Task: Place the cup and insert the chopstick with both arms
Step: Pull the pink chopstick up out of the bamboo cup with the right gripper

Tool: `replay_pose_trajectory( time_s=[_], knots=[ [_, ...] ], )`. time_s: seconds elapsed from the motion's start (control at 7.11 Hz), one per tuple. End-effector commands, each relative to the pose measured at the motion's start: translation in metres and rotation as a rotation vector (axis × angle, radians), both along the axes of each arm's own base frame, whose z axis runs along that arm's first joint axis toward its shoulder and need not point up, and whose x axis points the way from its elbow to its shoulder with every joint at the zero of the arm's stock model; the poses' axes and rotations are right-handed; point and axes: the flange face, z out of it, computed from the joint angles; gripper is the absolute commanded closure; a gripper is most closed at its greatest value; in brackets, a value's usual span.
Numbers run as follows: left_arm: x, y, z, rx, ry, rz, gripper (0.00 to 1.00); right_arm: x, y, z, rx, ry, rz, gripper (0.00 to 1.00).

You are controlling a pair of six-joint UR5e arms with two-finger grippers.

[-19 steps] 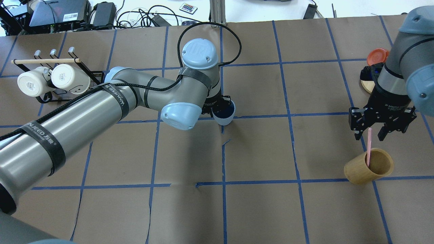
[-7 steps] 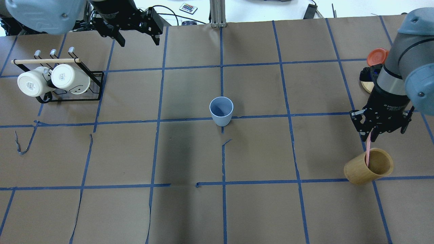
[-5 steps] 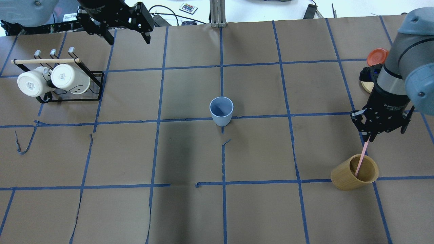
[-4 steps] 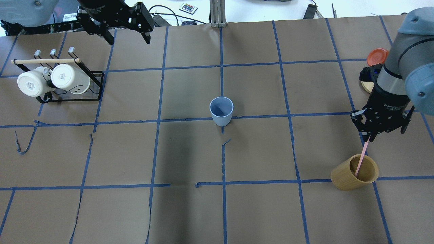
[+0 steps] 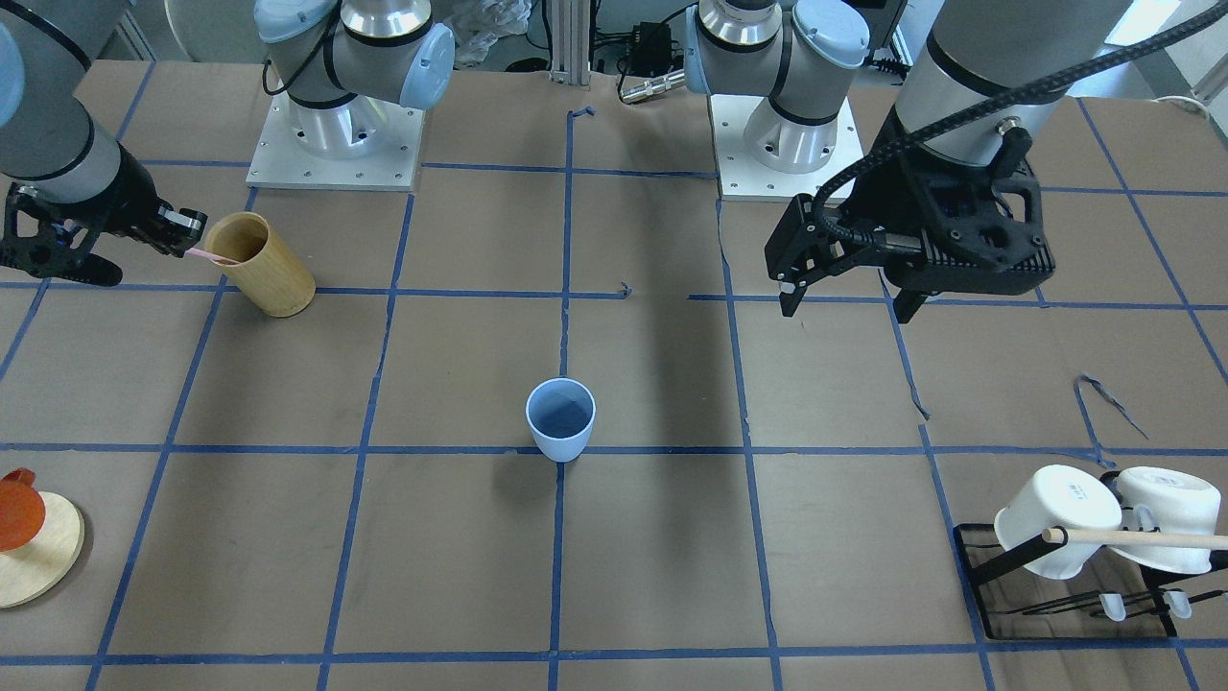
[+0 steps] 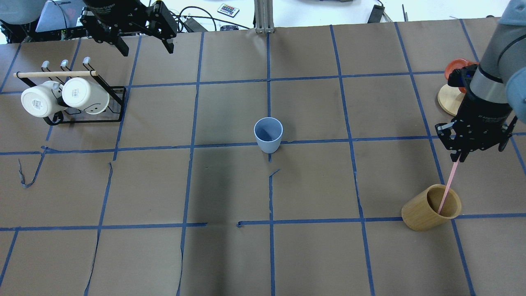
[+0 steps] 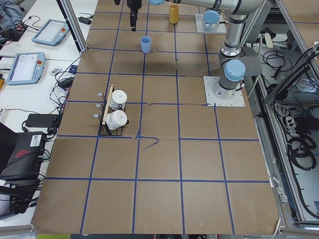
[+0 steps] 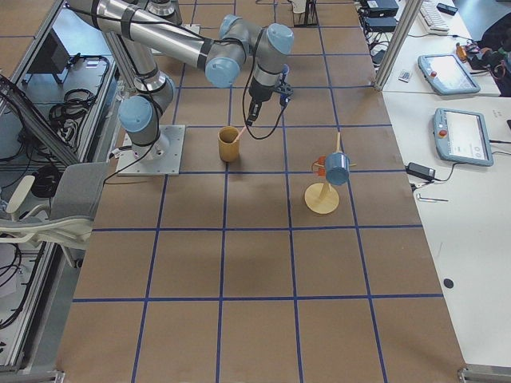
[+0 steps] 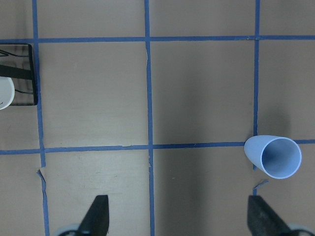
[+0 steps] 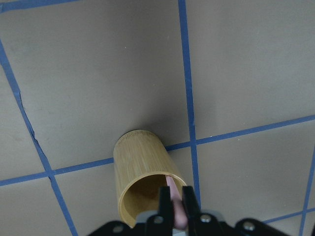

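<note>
The light-blue cup (image 6: 268, 133) stands upright and empty at the table's centre, also seen in the front view (image 5: 560, 419) and the left wrist view (image 9: 273, 156). My left gripper (image 6: 146, 47) is open and empty, high over the far left, well away from the cup. My right gripper (image 6: 460, 158) is shut on the top of the pale-pink chopstick (image 6: 448, 185). The chopstick slants down and its lower end is inside the tan bamboo cup (image 6: 427, 207). The right wrist view shows the fingers (image 10: 166, 204) pinching the chopstick (image 10: 173, 196) over the bamboo cup (image 10: 142, 172).
A black rack (image 6: 117, 102) with two white mugs and a wooden dowel (image 6: 55, 74) stands at the far left. A round wooden stand (image 6: 450, 98) with an orange piece is at the far right, behind my right gripper. Blue tape lines grid the brown table.
My left arm let go of the blue cup and withdrew to the far left. My right gripper shut on the chopstick, moved up and right; the bamboo cup slid left.
</note>
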Motion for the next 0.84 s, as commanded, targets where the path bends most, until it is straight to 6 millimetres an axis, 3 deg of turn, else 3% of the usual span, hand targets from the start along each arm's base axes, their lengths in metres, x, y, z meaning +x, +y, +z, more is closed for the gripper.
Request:
replay_pose_trajectory(
  time_s=[0.0,0.28,0.7],
  knots=[
    [-0.002,0.001,-0.001,-0.003,-0.001,-0.003,0.00,-0.005,0.000,0.006,0.012,0.042,0.021,1.00],
    [-0.002,0.004,-0.001,-0.002,-0.003,-0.003,0.00,-0.004,-0.002,0.013,0.000,0.036,0.018,1.00],
    [-0.002,0.004,-0.001,-0.002,-0.003,-0.003,0.00,0.001,-0.006,0.045,0.006,-0.010,0.011,1.00]
  ],
)
